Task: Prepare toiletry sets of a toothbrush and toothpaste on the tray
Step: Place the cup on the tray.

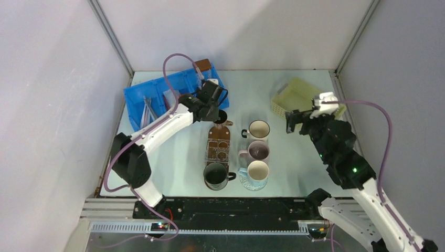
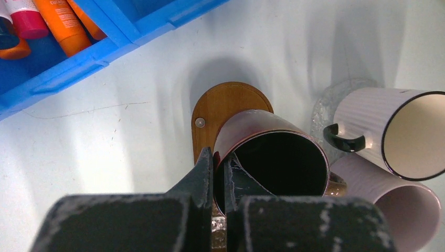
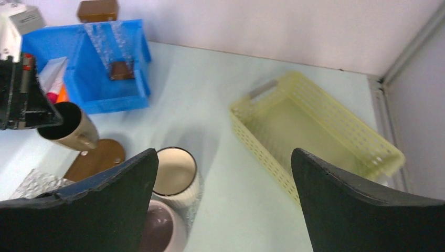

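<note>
In the blue bin [image 1: 137, 94], apart from the wooden tray [image 2: 220, 102]: toothbrush [image 1: 147, 111] and toothpaste [image 2: 65, 26], not yet picked. Above the tray, left claw [image 2: 218, 168] pinching a dark mug [image 2: 252, 126] by its rim; right claw [image 3: 224, 153] spread and empty. Probably mug placement; next calls for setting it down upright.

The pale table [image 1: 178, 163] carries a blue bin [image 1: 137, 100] at far left, a yellow basket [image 1: 294, 94] at far right and a wooden tray [image 1: 218, 144] in the middle. Just right of the tray three mugs [image 1: 258, 151] stand in a row, the nearest on a clear saucer [image 1: 245, 181]
</note>
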Action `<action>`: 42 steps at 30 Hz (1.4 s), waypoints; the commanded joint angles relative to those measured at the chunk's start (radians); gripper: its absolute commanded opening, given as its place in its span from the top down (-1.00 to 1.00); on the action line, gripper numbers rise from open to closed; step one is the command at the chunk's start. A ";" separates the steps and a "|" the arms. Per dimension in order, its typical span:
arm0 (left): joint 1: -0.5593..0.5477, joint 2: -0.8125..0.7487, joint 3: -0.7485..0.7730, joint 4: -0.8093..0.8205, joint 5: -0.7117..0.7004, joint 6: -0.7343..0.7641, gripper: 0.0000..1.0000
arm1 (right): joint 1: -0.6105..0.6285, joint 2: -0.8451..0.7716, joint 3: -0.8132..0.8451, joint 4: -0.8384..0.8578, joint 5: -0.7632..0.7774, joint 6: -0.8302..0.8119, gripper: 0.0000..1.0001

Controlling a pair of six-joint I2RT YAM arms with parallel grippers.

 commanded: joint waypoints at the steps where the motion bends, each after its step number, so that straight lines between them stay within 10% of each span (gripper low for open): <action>1: 0.009 0.008 -0.008 0.059 -0.004 -0.020 1.00 | -0.055 -0.145 -0.086 0.035 0.082 0.019 -0.99; 42: 0.041 0.067 -0.122 0.067 0.062 -0.086 1.00 | -0.113 -0.266 -0.216 0.060 0.084 -0.033 -0.99</action>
